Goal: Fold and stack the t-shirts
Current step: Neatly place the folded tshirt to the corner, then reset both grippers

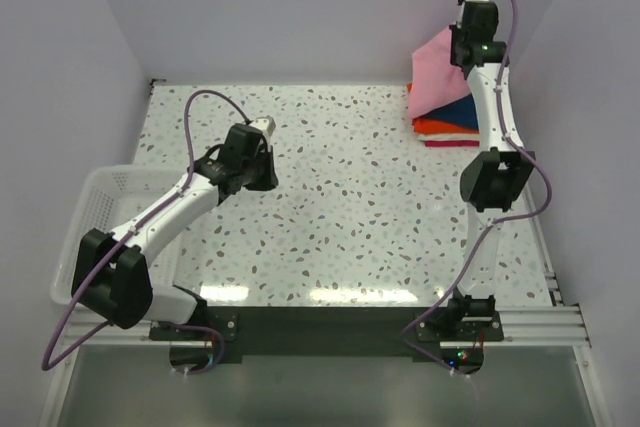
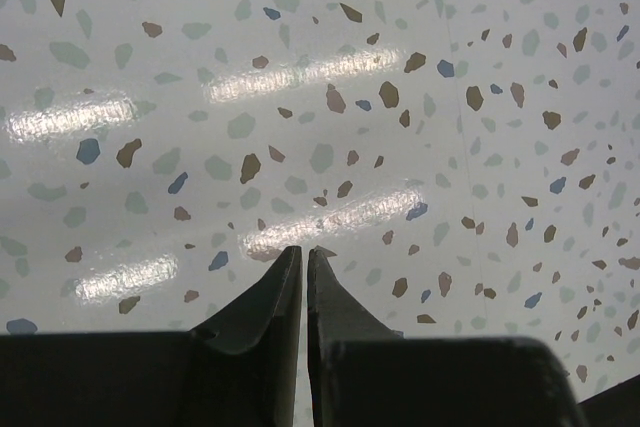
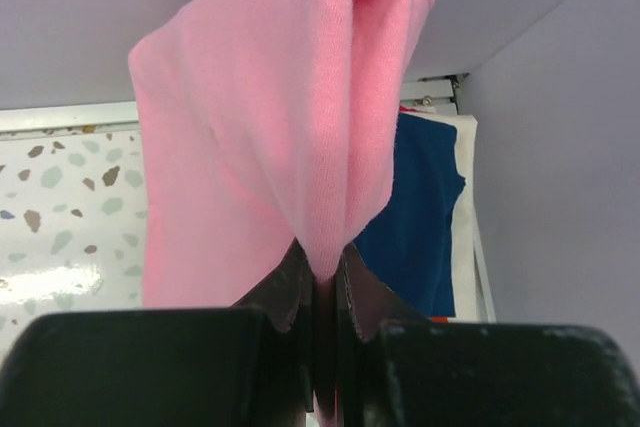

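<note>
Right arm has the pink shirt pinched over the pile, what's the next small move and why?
Probably lower the right gripper so the pink shirt settles on the stack before letting go: it hangs pinched in shut jaws, draped over the navy shirt on top.

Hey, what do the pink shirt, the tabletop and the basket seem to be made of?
Pink shirt: soft matte knit cloth; fine ribbing, limp folds. Tabletop: glossy speckled surface, perhaps terrazzo or laminate; it mirrors lights. Basket: white open lattice, plastic or coated wire; too small to tell.
</note>
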Tool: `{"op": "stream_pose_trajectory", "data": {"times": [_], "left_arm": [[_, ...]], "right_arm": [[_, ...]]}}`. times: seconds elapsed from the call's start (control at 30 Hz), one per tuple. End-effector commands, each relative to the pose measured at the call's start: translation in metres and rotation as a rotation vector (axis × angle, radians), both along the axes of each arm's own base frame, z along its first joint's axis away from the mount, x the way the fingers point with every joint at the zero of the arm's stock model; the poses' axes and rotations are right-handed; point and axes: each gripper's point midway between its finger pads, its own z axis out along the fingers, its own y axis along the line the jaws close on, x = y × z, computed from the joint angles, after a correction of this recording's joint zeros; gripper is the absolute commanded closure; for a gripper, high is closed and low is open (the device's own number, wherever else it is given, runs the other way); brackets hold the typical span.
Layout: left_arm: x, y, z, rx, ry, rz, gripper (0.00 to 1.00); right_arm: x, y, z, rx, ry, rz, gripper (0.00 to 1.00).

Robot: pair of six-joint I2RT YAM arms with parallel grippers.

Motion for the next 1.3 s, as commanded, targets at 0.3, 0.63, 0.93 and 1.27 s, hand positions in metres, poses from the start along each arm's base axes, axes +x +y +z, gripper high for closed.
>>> {"op": "stream_pose_trajectory", "data": {"times": [0.3,0.63,0.93,1.27], "left_arm": [[0.004,-0.005,0.001,-0.017,-0.024,-0.038,0.84],[0.007,-0.004,0.031,-0.051,-0.103,-0.027,0.72],[-0.006,0.010,0.049,-0.048,-0.170,-0.001,0.69],[-0.028,0.031,0.042,-0.025,-0.198,0.041,0.68]], "right_arm": [[0.001,-0.082,-0.009,0.098,-0.081,-0.195,0.59],[-0.055,0.015,0.021,0.343,-0.076,-0.079,0.02],[-0.200,0.172,-0.008,0.577,-0.060,0.261,0.01],[-0.318,0.158,-0.047,0.600,0.036,0.298,0.02]]}}
